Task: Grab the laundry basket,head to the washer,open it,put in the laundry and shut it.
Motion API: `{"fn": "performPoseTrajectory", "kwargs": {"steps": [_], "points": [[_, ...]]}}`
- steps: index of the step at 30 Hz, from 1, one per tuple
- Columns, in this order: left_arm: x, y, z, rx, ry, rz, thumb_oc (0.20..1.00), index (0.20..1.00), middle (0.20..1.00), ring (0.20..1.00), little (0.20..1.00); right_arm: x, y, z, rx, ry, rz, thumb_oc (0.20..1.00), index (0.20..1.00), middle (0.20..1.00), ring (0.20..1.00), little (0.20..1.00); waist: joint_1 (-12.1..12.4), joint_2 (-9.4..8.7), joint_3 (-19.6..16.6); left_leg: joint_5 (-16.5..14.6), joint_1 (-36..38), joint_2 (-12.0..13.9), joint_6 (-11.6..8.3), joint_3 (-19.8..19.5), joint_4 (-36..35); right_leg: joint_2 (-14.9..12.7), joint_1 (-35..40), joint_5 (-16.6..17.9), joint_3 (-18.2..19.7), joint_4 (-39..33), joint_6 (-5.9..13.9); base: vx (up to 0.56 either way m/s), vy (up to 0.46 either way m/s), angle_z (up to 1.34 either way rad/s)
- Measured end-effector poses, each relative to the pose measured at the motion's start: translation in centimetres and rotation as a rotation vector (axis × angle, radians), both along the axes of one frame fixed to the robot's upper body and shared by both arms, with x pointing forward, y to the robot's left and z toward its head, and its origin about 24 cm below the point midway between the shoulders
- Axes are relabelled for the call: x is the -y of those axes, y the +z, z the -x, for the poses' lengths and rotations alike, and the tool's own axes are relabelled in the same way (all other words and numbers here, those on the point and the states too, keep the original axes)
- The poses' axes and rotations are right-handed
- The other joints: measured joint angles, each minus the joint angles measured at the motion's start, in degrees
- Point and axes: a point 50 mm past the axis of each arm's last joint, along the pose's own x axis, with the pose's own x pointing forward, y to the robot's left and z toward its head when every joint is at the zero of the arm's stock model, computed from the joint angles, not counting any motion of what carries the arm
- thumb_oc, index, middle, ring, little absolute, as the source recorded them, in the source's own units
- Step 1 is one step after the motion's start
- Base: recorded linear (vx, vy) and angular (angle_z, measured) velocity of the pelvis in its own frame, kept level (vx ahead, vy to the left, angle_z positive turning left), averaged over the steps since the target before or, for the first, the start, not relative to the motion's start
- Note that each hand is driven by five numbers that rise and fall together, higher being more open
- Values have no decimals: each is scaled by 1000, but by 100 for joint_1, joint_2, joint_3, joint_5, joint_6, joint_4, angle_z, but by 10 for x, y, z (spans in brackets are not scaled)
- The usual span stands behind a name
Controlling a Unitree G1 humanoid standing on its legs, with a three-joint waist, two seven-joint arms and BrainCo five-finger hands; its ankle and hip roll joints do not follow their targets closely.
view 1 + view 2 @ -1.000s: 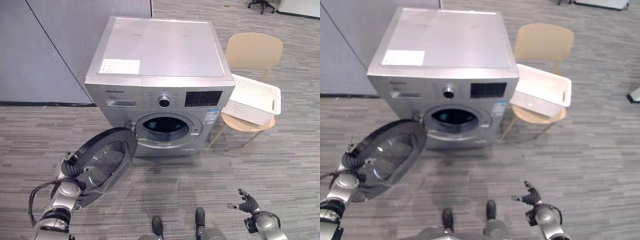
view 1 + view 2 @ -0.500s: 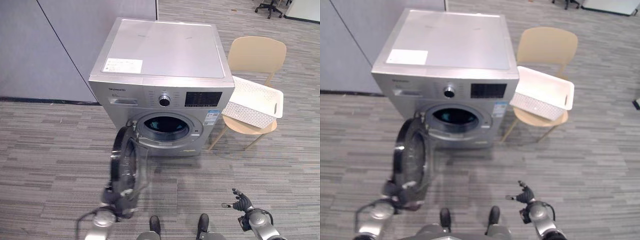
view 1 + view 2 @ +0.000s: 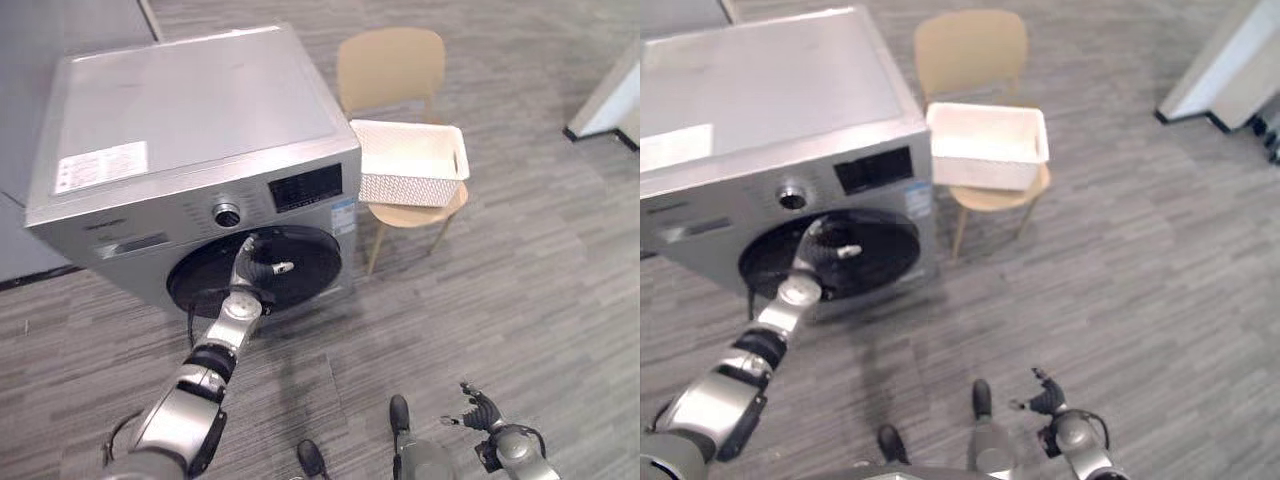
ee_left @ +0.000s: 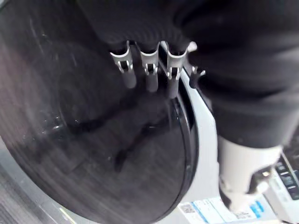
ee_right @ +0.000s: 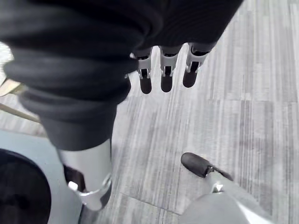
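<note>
1. Left eye view. The washer is seen with its round dark door lying against the front panel, apparently shut. The left hand is laid on the glass, fingers spread and straight. The door is judged stiff, hinged, smooth and slippery; its rim is the better purchase. The right hand is held low over the floor, fingers relaxed, holding nothing.

2. Right eye view. The laundry basket is placed on the seat of a tan chair just beside the washer's right-hand side. It is judged light and rigid, best taken at a rim cut-out. No laundry can be made out in it.

3. Left wrist view. Straight fingers are shown at the dark glass, near the door's rim.

4. Right wrist view. Loosely extended fingers are shown above grey striped carpet, judged level and firm. A pale partition is noted at the room's far right in the eye views.
</note>
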Motion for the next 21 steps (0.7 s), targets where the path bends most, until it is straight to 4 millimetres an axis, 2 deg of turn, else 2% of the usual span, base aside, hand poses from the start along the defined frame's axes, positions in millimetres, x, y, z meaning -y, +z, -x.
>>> {"fn": "performPoseTrajectory", "kwargs": {"steps": [4, 7, 9, 12, 13, 15, 16, 18, 21], "points": [[-6, -2, 3, 3, 29, -6, 1000, 1000, 1000, 1000, 1000, 9, 9, -4, 39, 16, 23, 1000, 1000, 1000, 1000, 1000, -5, 14, 1, 1, -87, 33, 1, -26, -1, 48, -103, 8, 23, 0, -11, -38, -49, -6], [-1, -13, 19, 25, 3, 24, 1000, 1000, 1000, 1000, 1000, 10, 12, -7, 60, 15, 21, 1000, 1000, 1000, 1000, 1000, 95, 27, 3, 12, -80, 103, -16, -62, -1, 74, -70, 5, -22, 0, -14, -16, -58, 5], [8, -33, 48, 24, -5, 110, 1000, 1000, 1000, 1000, 1000, 10, 11, -6, 59, 14, 20, 1000, 1000, 1000, 1000, 1000, 188, 71, 15, 22, 12, 124, -31, -181, -1, 81, 62, -12, -125, -7, -32, -8, -71, 22], [17, -82, 106, -120, 17, 211, 1000, 1000, 1000, 1000, 1000, 12, 12, -7, 69, -28, 7, 1000, 1000, 1000, 1000, 1000, 470, 157, 18, 23, 200, 149, -35, -401, -3, 71, 393, -139, -320, -39, -49, -8, -52, 39], [16, -108, 143, -228, 52, 247, 1000, 1000, 1000, 1000, 1000, 12, 12, -9, 78, -57, -2, 1000, 1000, 1000, 1000, 1000, 621, 209, 6, 17, 263, 158, -43, -523, -6, 73, 527, -211, -406, -40, -49, -21, -50, 41], [11, -132, 181, -362, 101, 270, 1000, 1000, 1000, 1000, 1000, 14, 12, -10, 75, -69, 0, 1000, 1000, 1000, 1000, 1000, 736, 247, 8, 8, 316, 158, -88, -634, -4, 72, 608, -279, -487, -41, -36, -21, -43, 34], [2, -152, 218, -489, 164, 279, 1000, 1000, 1000, 1000, 1000, 15, 15, -17, 92, -74, -1, 1000, 1000, 1000, 1000, 1000, 993, 301, -7, -25, 312, 169, -104, -680, -36, 71, 656, -294, -540, -40, -31, -12, -35, 23], [-6, -166, 254, -614, 227, 284, 1000, 1000, 1000, 1000, 1000, 14, 18, -23, 117, -80, -9, 1000, 1000, 1000, 1000, 1000, 1076, 324, -15, -18, 293, 160, -135, -806, -38, 57, 722, -297, -633, -38, -36, -5, -21, 27], [-9, -173, 277, -697, 247, 299, 1000, 1000, 1000, 1000, 1000, 16, 19, -23, 117, -91, -9, 1000, 1000, 1000, 1000, 1000, 1121, 317, -19, 11, 340, 160, -131, -908, -37, 53, 818, -298, -722, -38, -36, -18, -19, 20]]}}
